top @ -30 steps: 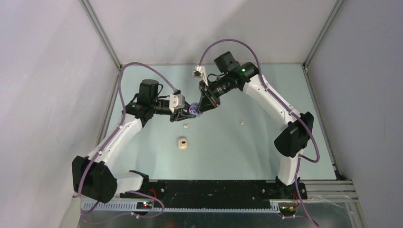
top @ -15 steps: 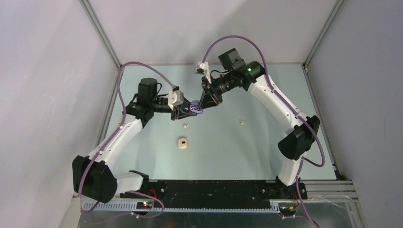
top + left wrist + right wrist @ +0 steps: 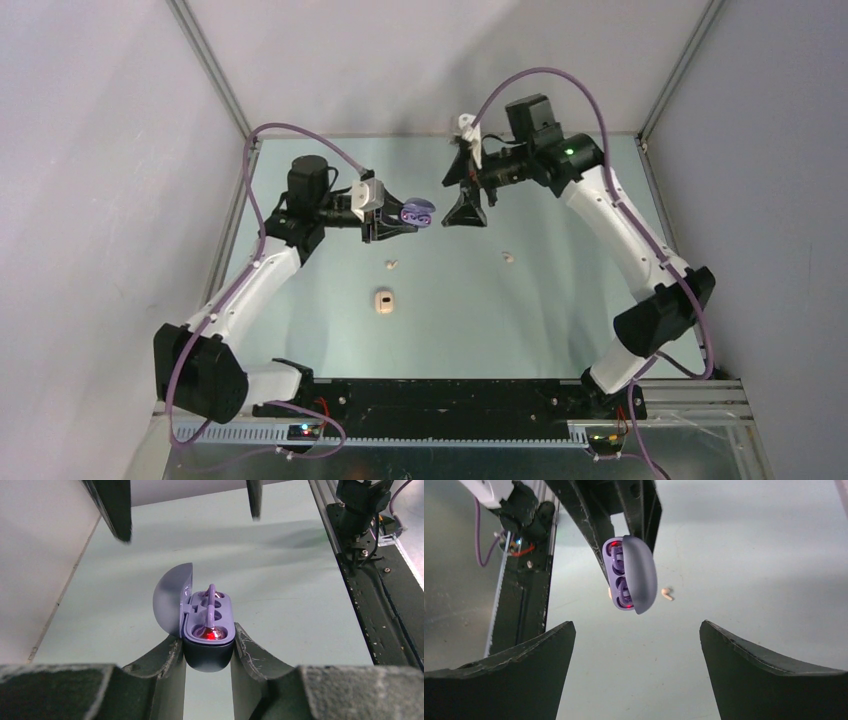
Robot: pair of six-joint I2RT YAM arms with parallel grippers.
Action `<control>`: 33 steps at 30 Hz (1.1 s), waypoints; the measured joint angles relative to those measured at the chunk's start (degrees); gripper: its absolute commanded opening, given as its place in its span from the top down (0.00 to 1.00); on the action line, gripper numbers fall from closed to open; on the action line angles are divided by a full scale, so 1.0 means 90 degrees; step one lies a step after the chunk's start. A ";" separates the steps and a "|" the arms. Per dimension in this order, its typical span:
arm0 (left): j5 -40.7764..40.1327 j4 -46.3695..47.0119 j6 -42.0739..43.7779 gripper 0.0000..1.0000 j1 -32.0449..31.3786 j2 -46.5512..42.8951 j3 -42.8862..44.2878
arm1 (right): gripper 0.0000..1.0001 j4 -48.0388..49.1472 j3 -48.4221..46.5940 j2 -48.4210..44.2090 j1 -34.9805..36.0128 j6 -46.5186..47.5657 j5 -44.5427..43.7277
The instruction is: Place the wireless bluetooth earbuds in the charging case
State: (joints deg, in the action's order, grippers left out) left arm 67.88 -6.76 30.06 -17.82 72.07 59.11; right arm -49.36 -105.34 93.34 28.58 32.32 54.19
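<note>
Left hand (image 3: 207, 641) grips the lid-open lilac charging case (image 3: 209, 622) aloft, presenting it to the spread, empty right hand (image 3: 636, 625).

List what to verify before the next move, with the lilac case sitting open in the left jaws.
1. Hold: left gripper jaws shut on the lilac case: ok.
2. The lid swung open: ok.
3. Both lilac buds seated in the case, red light on: ok.
4. Free arm: right gripper jaws open, empty, apart from the case: ok.
5. All buds stowed: two cream buds lie loose on the table: not ok.
6. Whether the cream case is open: cannot tell.
</note>
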 measured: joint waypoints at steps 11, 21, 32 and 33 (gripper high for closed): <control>-0.0250 0.0372 -0.0381 1.00 -0.0007 0.0146 0.0041 | 0.03 -0.0474 -0.0027 0.0879 0.0646 0.1355 -0.0236; -0.1171 0.1982 -0.2790 0.99 -0.0034 0.0619 0.0039 | 0.02 0.0104 0.0942 0.0046 0.0877 0.1481 -0.1630; -0.1661 0.2531 -0.4767 0.89 -0.0126 0.2052 0.0151 | 0.03 0.1015 0.2710 -0.0886 -0.0163 0.0330 -0.2851; -0.1705 0.2455 -0.4959 0.89 -0.0155 0.2346 0.0287 | 0.03 0.1003 0.2856 -0.0947 -0.0328 0.0197 -0.2846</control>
State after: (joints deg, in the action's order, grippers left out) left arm 52.53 15.33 -14.57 -19.22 93.19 61.69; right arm -40.34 -79.64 84.82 25.63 34.09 28.58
